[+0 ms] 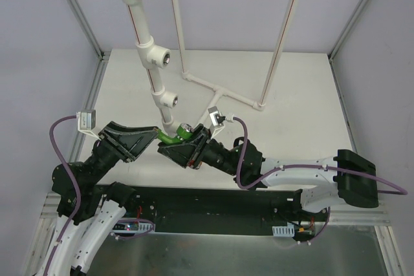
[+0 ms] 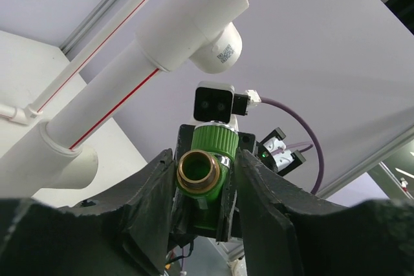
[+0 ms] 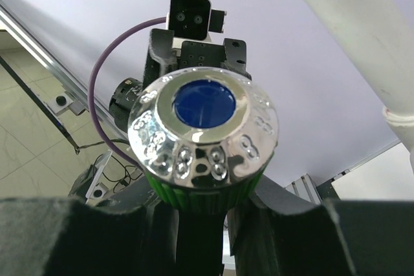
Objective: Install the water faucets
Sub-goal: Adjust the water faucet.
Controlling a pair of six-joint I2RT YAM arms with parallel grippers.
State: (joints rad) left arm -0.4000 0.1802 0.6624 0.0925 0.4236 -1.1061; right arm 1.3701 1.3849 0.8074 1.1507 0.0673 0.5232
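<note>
A green water faucet (image 1: 176,135) hangs above the table between both grippers, just below the lowest white tee fitting (image 1: 169,100). My right gripper (image 1: 186,139) is shut on its body. In the right wrist view its chrome cap with a blue centre (image 3: 204,127) faces the camera, above the right gripper (image 3: 207,192). In the left wrist view the faucet's brass threaded end (image 2: 198,170) points at the camera. My left gripper (image 2: 204,156) flanks the faucet, one finger on each side of the green spout, just behind the brass end. It reaches in from the left (image 1: 163,136).
A white pipe with several tee fittings (image 1: 154,53) slants up from the table's middle and runs overhead (image 2: 129,75), (image 3: 362,37). A thinner white pipe frame (image 1: 223,90) stands behind it on the white table board (image 1: 297,101). Metal posts (image 1: 81,11) mark the corners.
</note>
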